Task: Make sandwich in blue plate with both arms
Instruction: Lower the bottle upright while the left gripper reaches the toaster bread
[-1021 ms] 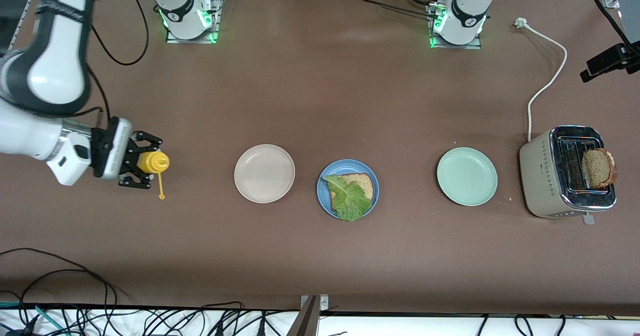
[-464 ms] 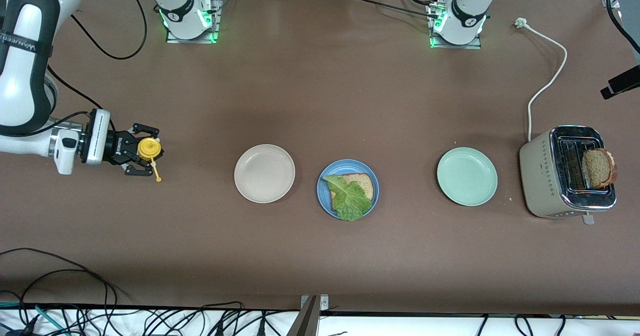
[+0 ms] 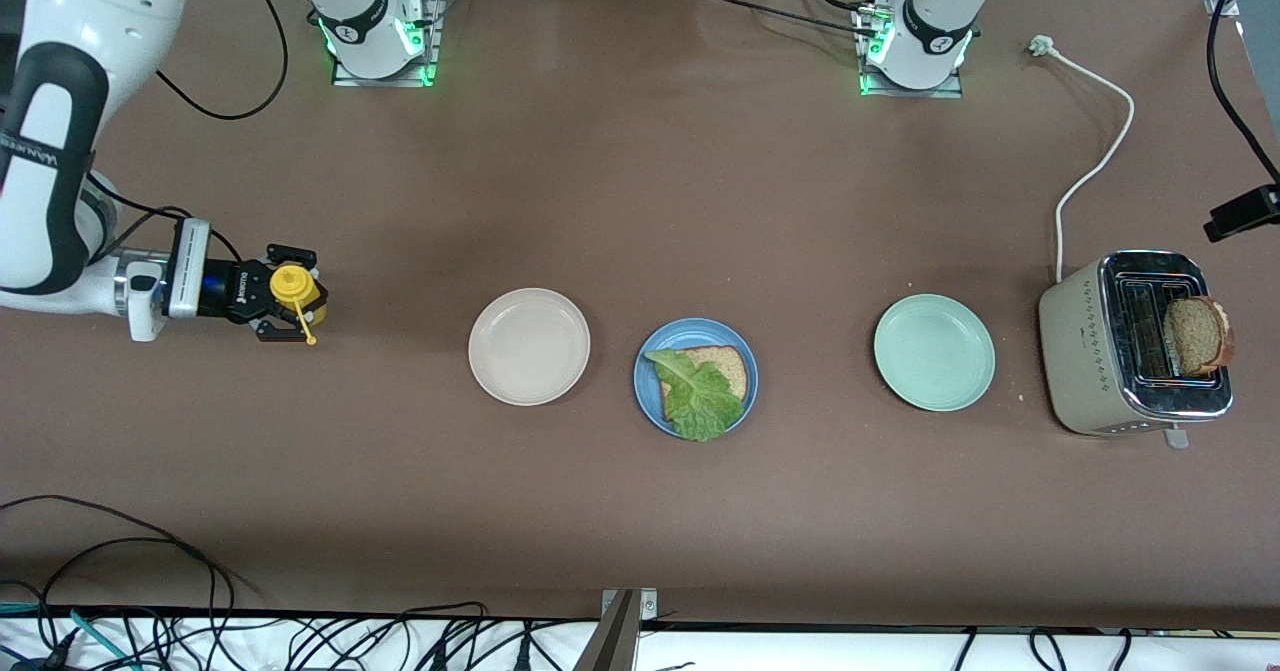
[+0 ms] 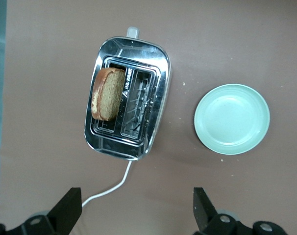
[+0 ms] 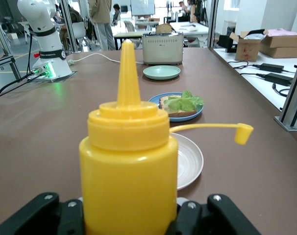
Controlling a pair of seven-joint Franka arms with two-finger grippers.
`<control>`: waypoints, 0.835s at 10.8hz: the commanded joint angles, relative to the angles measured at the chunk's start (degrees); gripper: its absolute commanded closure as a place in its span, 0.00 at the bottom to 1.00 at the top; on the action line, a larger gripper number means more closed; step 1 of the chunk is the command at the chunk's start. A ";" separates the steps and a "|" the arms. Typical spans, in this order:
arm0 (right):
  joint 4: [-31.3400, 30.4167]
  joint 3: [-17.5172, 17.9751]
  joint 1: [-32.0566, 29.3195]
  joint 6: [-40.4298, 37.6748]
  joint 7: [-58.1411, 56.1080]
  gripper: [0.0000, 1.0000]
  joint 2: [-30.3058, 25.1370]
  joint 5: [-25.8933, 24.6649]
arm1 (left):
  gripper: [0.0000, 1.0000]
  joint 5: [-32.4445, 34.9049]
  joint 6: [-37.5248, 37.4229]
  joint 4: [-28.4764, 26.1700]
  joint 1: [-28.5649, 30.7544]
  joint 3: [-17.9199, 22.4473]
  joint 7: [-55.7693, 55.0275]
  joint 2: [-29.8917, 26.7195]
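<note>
Yellow bottle (image 5: 129, 161) base behind right gripper (image 5: 129, 215)

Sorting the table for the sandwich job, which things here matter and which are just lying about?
Job: blue plate with bread slice and lettuce; second slice in toaster; yellow sauce bottle in right gripper.
Lying about: beige plate; green plate.

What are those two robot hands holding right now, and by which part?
The right gripper clamps its fingers around the lower body of a yellow plastic squeeze bottle, cap off and dangling. The left gripper, open above the silver toaster, holds nothing.
</note>
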 commanded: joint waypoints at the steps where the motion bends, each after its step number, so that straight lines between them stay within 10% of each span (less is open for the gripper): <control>1: 1.21 6.67 -6.61 -2.61 -6.67 1.00 3.97 3.70 | 0.00 1.86 5.84 -0.51 2.85 0.46 7.33 4.38; 4: 4.28 16.18 -14.80 -2.18 -9.49 1.00 6.51 3.88 | 0.00 0.98 12.26 -0.77 3.47 4.24 20.15 8.59; 9: 8.15 16.37 -16.40 -2.61 -14.33 1.00 13.98 7.39 | 0.00 -6.02 20.44 -4.19 7.25 4.60 28.33 13.70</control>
